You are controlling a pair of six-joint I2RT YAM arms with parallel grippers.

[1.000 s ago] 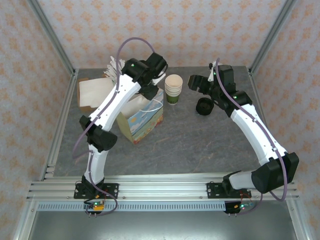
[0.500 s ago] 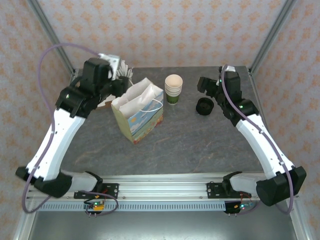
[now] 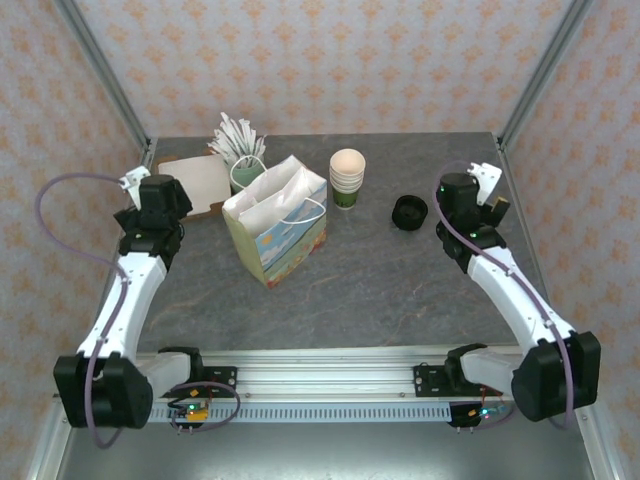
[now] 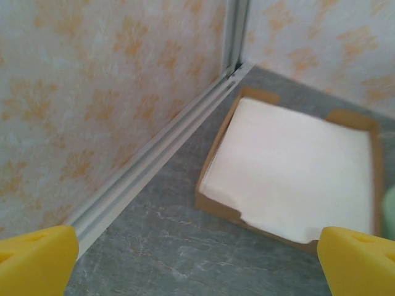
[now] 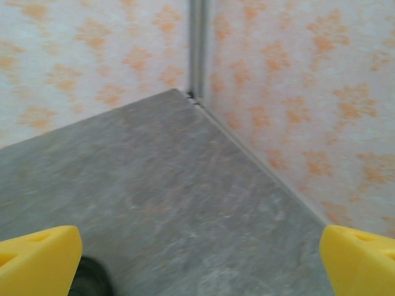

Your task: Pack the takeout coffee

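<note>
Your left claw [image 4: 197, 262] hangs spread wide and empty beside the napkin tray [image 4: 290, 166], with the paper bag [image 3: 277, 225] off to its right, nearer this arm. The coffee cup, I judge, stands upright inside that bag, hidden by its walls; the cup stack [image 3: 347, 178] and black lids [image 3: 409, 212] sit further right. Your right claw [image 5: 197, 262], also spread and empty, faces the far right corner.

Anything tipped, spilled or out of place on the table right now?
Nothing stands out. The paper bag stands upright, mouth open; the cup stack beside it is upright; the black lids sit together; no spill on the table.
</note>
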